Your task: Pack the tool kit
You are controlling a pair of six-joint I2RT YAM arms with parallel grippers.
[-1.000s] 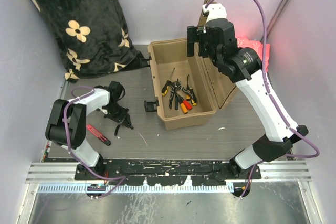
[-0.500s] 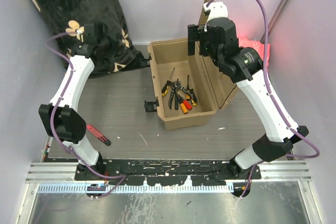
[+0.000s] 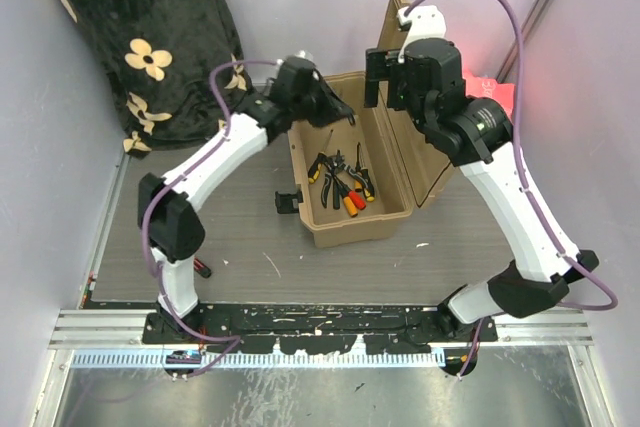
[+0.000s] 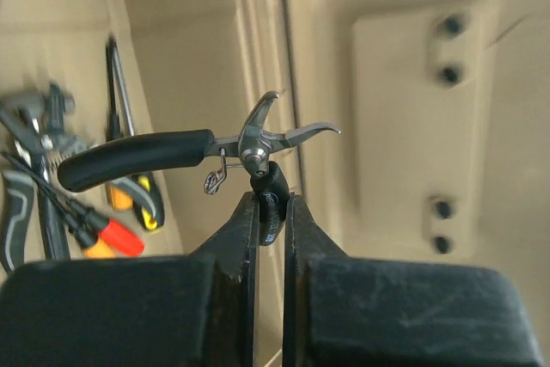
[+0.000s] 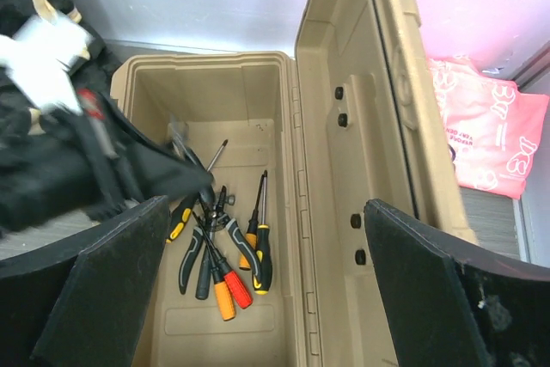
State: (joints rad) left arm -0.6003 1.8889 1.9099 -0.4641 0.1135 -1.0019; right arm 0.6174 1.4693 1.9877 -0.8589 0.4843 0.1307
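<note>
The left arm (image 3: pixel 215 162) reaches forward and rightward, forearm stretched long, with the left gripper (image 4: pixel 269 204) pinched tight on black-handled pliers (image 4: pixel 137 156). The right arm (image 3: pixel 510 187) stands tall (wrist tipped downward) — the right gripper (image 5: pixel 266 281) is spread wide, holding nothing.

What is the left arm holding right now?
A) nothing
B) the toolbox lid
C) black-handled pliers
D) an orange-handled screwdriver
C: in the left wrist view, the left jaws are shut on one handle of the black-handled pliers, held above the open toolbox.
</note>
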